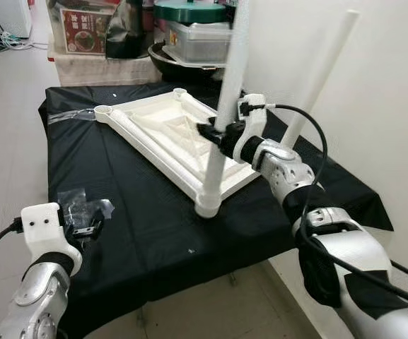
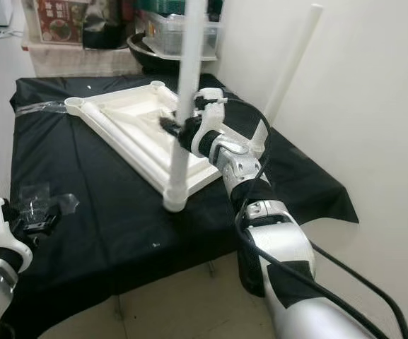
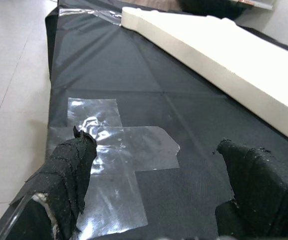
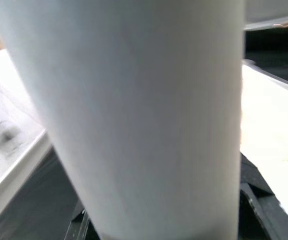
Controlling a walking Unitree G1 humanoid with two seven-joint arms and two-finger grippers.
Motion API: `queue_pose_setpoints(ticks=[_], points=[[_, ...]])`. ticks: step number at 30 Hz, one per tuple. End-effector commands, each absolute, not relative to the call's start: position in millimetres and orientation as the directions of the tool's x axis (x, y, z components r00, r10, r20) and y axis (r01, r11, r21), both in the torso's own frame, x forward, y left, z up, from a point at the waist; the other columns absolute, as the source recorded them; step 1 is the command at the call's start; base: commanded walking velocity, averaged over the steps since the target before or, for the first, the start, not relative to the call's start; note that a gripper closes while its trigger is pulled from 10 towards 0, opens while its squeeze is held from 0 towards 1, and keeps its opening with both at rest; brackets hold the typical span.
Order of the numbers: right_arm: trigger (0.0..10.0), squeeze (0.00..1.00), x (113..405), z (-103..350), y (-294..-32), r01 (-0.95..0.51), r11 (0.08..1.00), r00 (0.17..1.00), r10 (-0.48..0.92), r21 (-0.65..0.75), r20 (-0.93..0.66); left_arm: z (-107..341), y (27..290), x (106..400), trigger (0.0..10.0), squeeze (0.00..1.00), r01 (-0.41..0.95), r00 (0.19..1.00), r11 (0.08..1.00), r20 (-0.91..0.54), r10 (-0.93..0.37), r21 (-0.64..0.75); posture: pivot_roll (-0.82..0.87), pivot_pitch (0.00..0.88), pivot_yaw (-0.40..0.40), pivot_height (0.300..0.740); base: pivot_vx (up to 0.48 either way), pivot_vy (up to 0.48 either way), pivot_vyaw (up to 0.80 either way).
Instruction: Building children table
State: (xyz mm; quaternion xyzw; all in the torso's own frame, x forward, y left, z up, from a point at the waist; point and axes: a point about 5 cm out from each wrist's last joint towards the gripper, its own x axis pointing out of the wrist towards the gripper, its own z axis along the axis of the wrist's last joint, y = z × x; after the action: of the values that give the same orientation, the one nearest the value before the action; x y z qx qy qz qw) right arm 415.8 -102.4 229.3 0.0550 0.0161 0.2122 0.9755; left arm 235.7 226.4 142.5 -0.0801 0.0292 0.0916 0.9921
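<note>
On the black cloth (image 1: 140,233) lies the white tabletop (image 1: 168,134), upside down. My right gripper (image 1: 216,132) clamps a white leg (image 1: 221,113) standing in its near corner socket. My left gripper (image 3: 153,185) hovers, fingers wide, over strips of clear tape stuck to the cloth.

Right up against your right wrist camera stands a white table leg (image 4: 148,115), a smooth, slightly blurred tube running upright through the picture. At its foot you can make out dark edges of the right gripper (image 4: 158,227) on either side of it. Behind the leg lies the pale, ribbed tabletop panel (image 4: 271,125), with black cloth (image 4: 29,205) beneath.
</note>
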Motion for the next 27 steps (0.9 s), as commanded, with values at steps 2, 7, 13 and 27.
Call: queue_pose_setpoints(ticks=[2, 7, 13, 27], points=[[0.0, 0.0, 400, 187, -81, -0.218, 0.956, 0.965, 0.241, 0.194, -0.101, 144, 226, 237, 10.0, 0.0, -0.178, 0.983, 0.973, -0.066, 0.17, -0.144, 0.2, 0.0, -0.139, 0.74, 0.0, 0.0, 0.0], [0.0, 0.0, 377, 177, -38, -0.159, 0.938, 0.976, 0.196, 0.309, -0.094, 142, 227, 240, 10.0, 0.0, -0.176, 0.983, 0.975, -0.07, 0.168, -0.137, 0.2, 0.0, -0.137, 0.74, 0.0, 0.0, 0.0], [0.0, 0.0, 378, 179, -30, -0.134, 0.933, 0.976, 0.183, 0.333, -0.121, 142, 227, 241, 10.0, 0.0, -0.174, 0.984, 0.975, -0.071, 0.166, -0.136, 0.2, 0.0, -0.137, 0.74, 0.0, 0.0, 0.0], [10.0, 0.0, 382, 264, -58, -0.768, 0.605, 0.641, 0.726, 0.21, 0.25, 142, 224, 241, 10.0, 0.0, -0.16, 0.986, 0.975, -0.062, 0.152, -0.154, 0.19, 0.0, -0.143, 0.74, 0.0, 0.0, 0.0]])
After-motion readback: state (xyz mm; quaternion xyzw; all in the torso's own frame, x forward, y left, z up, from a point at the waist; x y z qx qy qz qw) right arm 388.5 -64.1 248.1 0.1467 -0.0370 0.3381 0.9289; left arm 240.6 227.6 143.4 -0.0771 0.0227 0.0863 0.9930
